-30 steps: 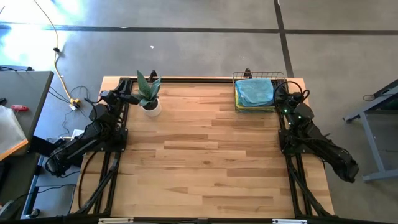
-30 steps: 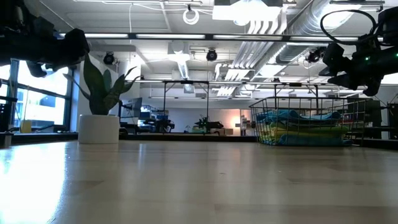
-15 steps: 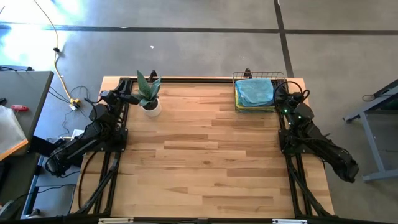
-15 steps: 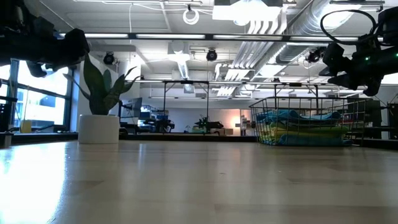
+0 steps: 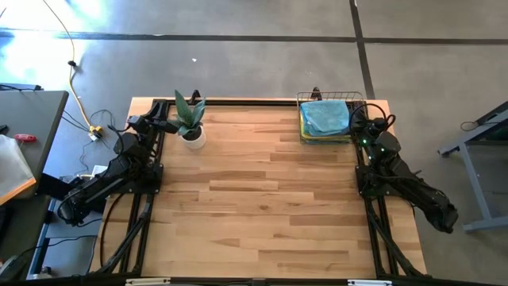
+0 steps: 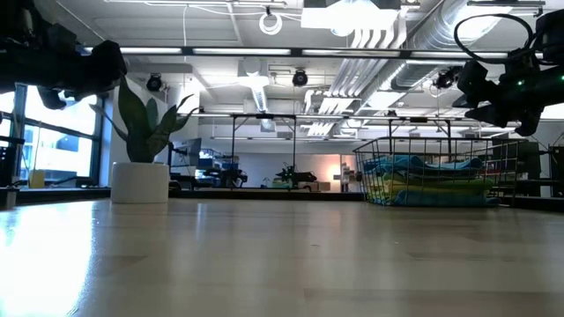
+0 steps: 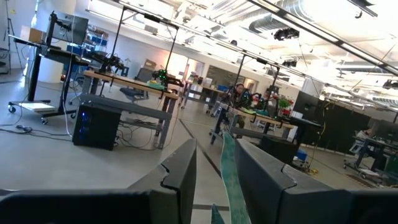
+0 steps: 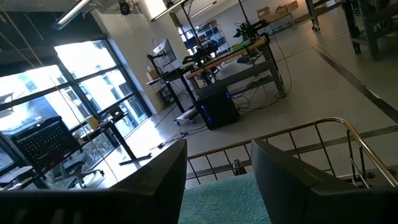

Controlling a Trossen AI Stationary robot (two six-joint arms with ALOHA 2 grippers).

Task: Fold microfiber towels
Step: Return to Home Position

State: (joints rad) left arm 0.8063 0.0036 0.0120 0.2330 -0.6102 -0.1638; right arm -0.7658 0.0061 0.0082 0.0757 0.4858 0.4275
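Note:
The microfiber towels lie stacked in a copper wire basket at the table's far right. A teal one is on top, with yellow and green edges below it. My right gripper hovers open just right of the basket, above the table. In the right wrist view its fingers frame the teal towel and the basket rim. My left gripper hovers open at the far left beside the potted plant. A leaf shows through the gap between its fingers.
A potted plant in a white pot stands at the far left of the wooden table. Black frame rails run along both side edges. Both arms are drawn back over the rails.

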